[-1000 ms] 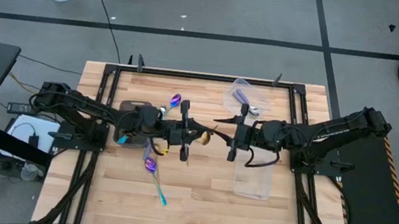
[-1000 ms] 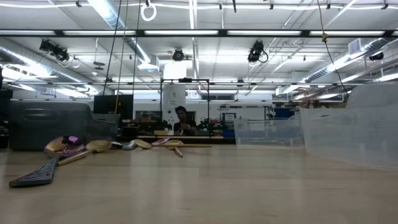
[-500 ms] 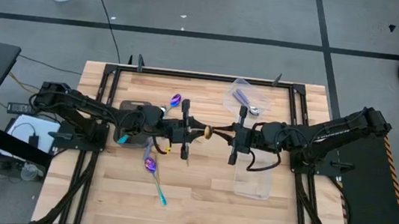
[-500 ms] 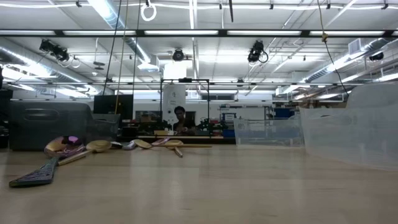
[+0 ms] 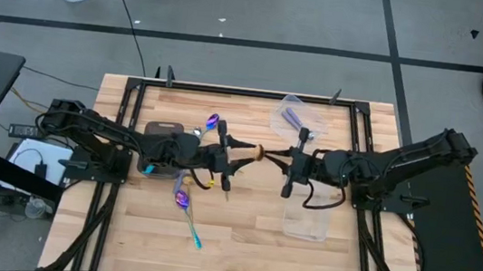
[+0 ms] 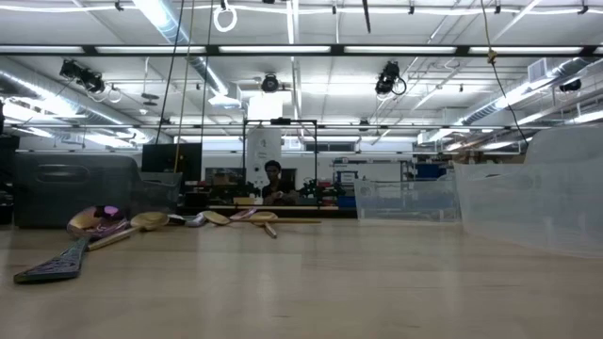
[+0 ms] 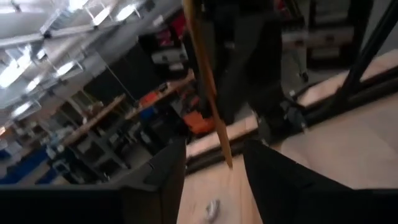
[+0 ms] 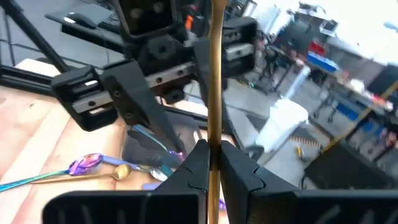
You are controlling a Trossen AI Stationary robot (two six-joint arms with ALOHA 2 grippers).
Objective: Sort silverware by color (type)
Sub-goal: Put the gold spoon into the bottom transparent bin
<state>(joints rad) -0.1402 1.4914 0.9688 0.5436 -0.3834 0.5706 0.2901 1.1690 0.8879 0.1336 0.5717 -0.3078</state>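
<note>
A gold spoon hangs in the air over the middle of the table, between my two grippers. My right gripper is shut on it. My left gripper stands open, its fingers on either side of the spoon's free handle end without touching it. An iridescent spoon with a teal handle lies on the table near the left arm. Another purple spoon lies farther back. A lilac-handled spoon lies in a clear container. My right gripper pinches the gold spoon's narrow stem between its two fingers, coming level from the table's right side. The spoon stands upright, across the fingers' line. It is lifted clear of the table.
A dark grey tray sits under the left arm, with spoons beside it. A second clear container stands near the right arm. Bare wood lies toward the near edge. A person shows far off in the room.
My right gripper has shut on the gold spoon, and my left gripper has then opened and let it go. The right gripper has drawn back a little toward the table's right edge, taking the spoon with it, still clear of the table.
</note>
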